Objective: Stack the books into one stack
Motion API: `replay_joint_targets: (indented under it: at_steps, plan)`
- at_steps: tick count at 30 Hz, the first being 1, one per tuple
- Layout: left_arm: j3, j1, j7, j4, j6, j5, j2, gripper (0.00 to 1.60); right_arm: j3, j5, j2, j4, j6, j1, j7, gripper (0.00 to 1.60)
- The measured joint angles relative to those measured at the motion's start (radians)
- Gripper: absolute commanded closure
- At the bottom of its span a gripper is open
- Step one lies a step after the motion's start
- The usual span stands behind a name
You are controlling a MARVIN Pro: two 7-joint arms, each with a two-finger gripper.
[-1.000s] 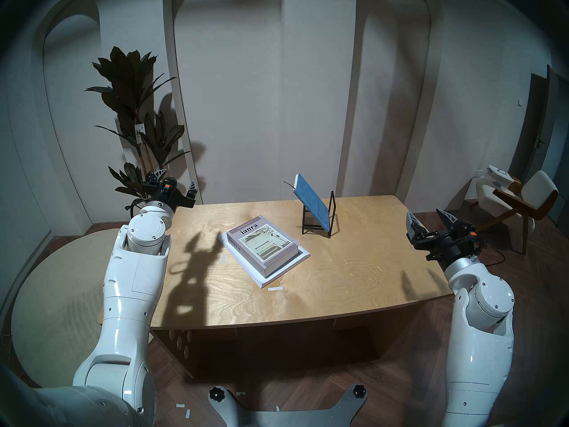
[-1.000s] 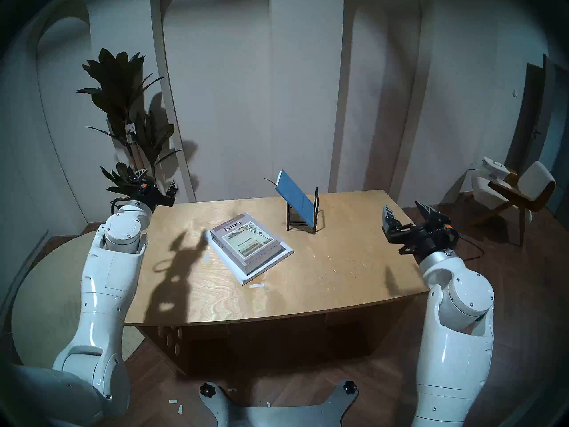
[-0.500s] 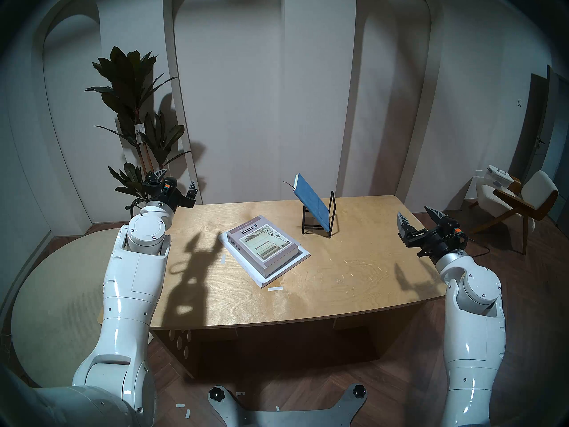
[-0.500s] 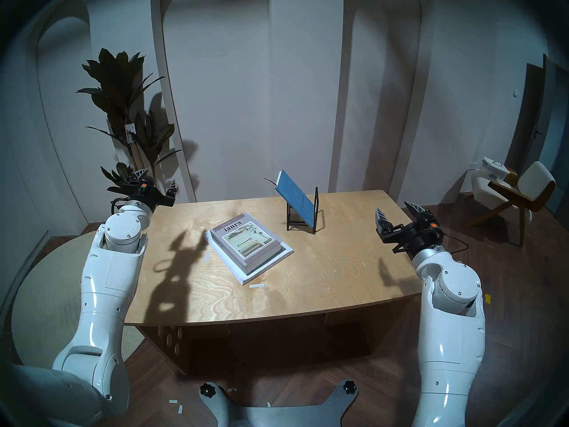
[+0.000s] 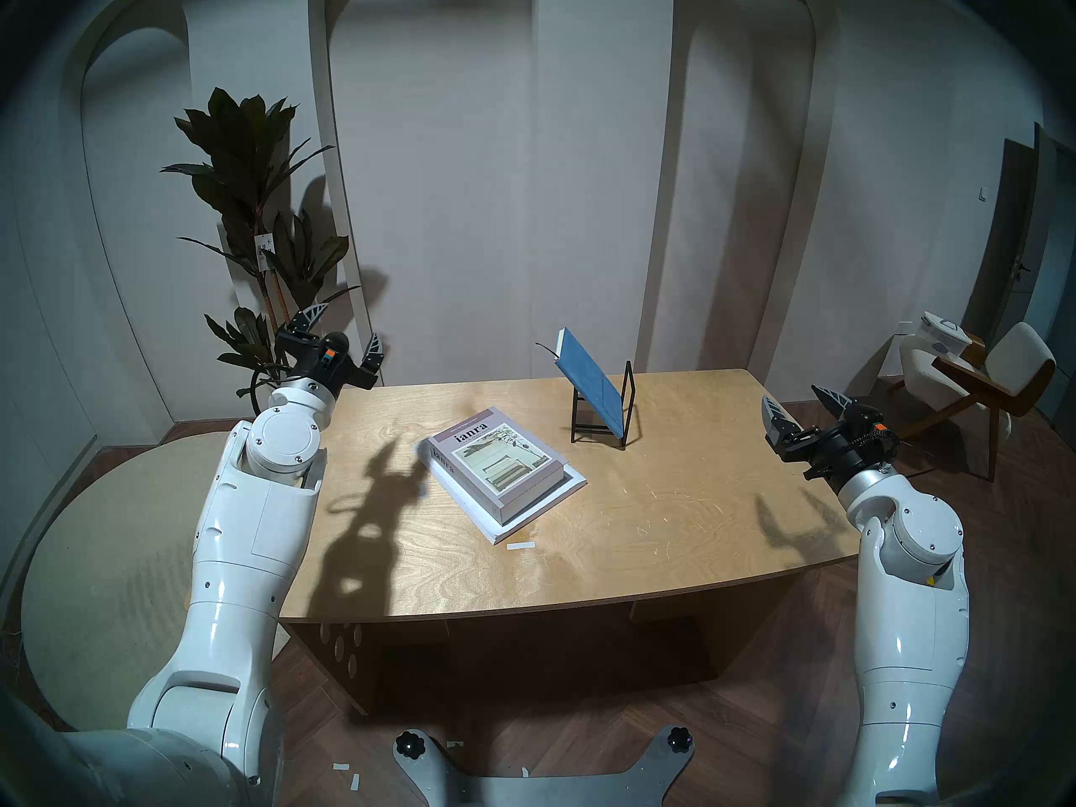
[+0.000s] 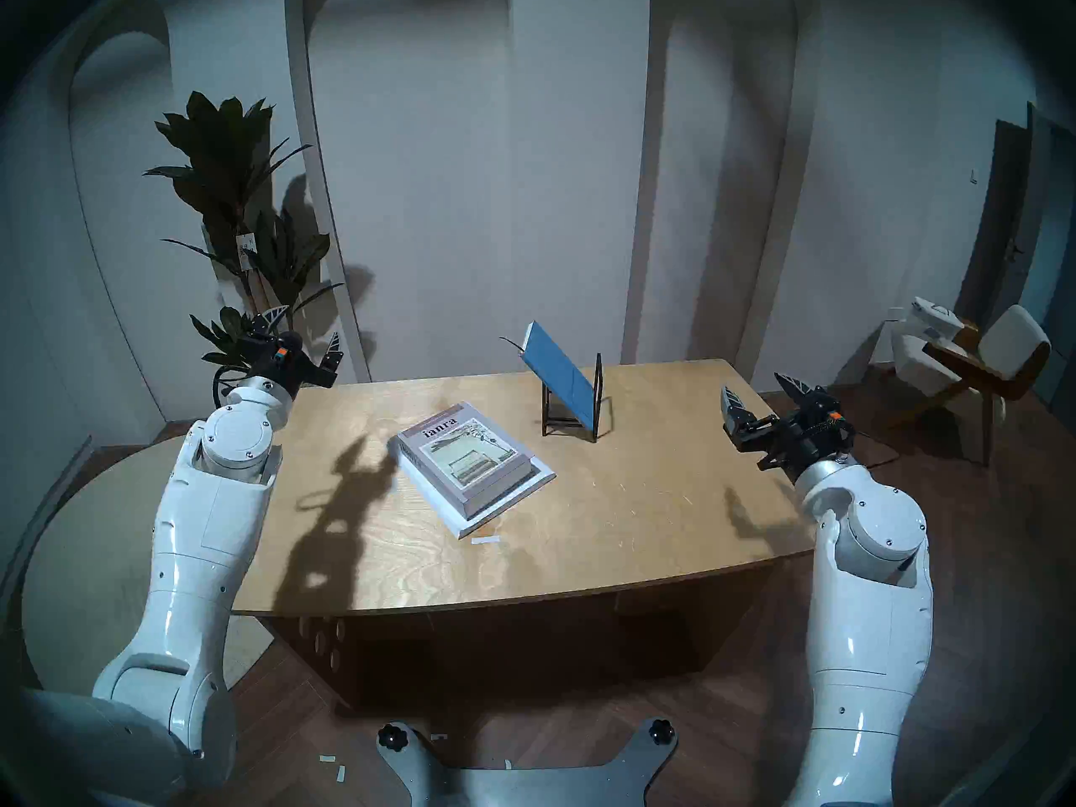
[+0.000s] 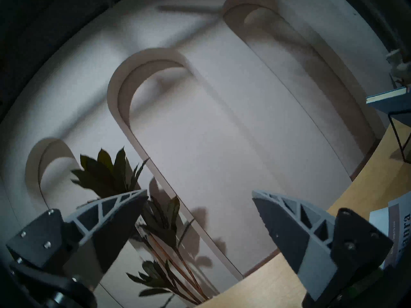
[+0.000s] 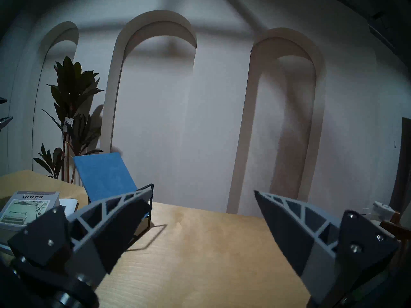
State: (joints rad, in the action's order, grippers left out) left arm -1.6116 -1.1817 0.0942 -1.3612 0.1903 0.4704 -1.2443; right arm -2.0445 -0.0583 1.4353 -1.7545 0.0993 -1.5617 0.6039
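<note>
Books lay in 2 places on the light plywood table (image 5: 669, 532). Near its middle, the thick white-grey book lettered "ianra" with a cover picture (image 5: 501, 459) rested flat on the large thin plain white softcover (image 5: 538, 512), whose edges showed beyond it on the near and right sides; together they made a stack of 2. Farther back and to the right, the thin blue book with a dark ribbon (image 5: 587, 381) leaned tilted in the black wire-frame rack (image 5: 626, 415), apart from the other 2, its ribbon sticking out at the upper left corner. The left gripper (image 5: 340, 337) hung past the far left corner of the table, in front of the dark-leaved potted plant (image 5: 250, 206), its 2 fingers spread wide and empty, touching nothing. The right gripper (image 5: 806, 401) hovered over the right edge of the table, well apart from the rack, its fingers likewise spread wide with nothing between them. A small strip of white tape (image 5: 520, 546) lay on the tabletop just near the white softcover's near corner. A wooden chair with white cushions (image 5: 990, 381) stood on the floor beyond the right arm.
</note>
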Motion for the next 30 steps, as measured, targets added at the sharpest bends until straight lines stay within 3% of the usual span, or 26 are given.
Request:
replay_joint_targets:
  at_steps: [15, 22, 30]
  plan:
    - [0.177, 0.000, -0.151, -0.076, 0.242, 0.435, 0.153, 0.00, -0.009, -0.004, -0.016, 0.018, 0.047, 0.009, 0.027, 0.00]
    - [0.271, 0.019, -0.239, -0.076, 0.302, 0.662, 0.207, 0.00, -0.018, -0.001, -0.025, 0.039, 0.047, 0.012, 0.035, 0.00]
    - [0.380, 0.057, -0.328, -0.060, 0.322, 0.896, 0.237, 0.00, 0.006, 0.003, -0.036, 0.066, 0.038, 0.027, 0.049, 0.00]
